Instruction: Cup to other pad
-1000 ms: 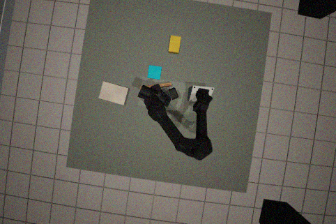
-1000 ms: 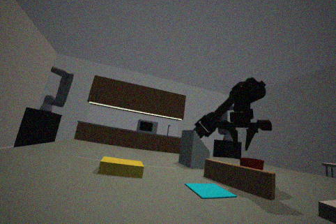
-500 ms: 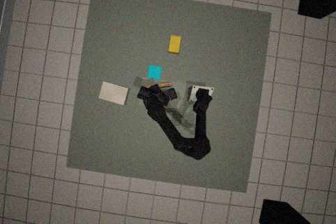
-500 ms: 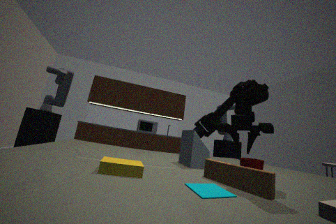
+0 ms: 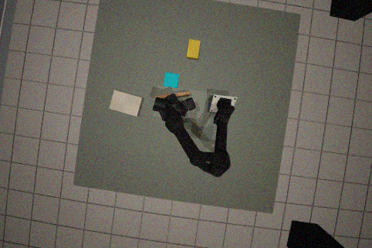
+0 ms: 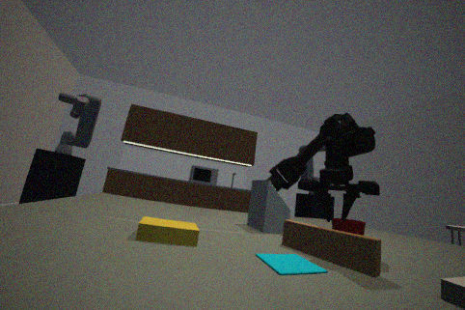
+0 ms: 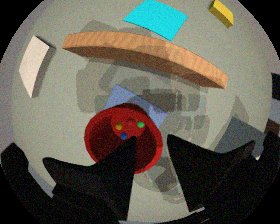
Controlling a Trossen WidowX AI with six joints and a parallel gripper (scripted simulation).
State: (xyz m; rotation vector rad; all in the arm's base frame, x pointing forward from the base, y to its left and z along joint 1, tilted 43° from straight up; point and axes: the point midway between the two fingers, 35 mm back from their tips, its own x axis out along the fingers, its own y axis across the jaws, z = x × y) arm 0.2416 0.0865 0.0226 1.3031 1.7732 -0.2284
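One black six-joint robot arm bends over the tabletop, its claw pointing down. The claw's two fingers stand partly open with nothing between them; in the wrist view the left-hand fingertip overlaps the cup's rim.

One low wooden barrier stands on edge between the cup and one flat cyan pad. One pale block lies to the left in the top view, and one yellow block at the far side, beyond the cyan pad. Open tabletop separates both blocks from the barrier.

One red cup sits upright on one blue pad, on the near side of the barrier. At least three marbles show inside: yellow, blue and green; the exact count is hard to make out.

The claw hides the cup from above, the barrier covers its lower part in the exterior view, and the pale block is cut off there at the right edge.
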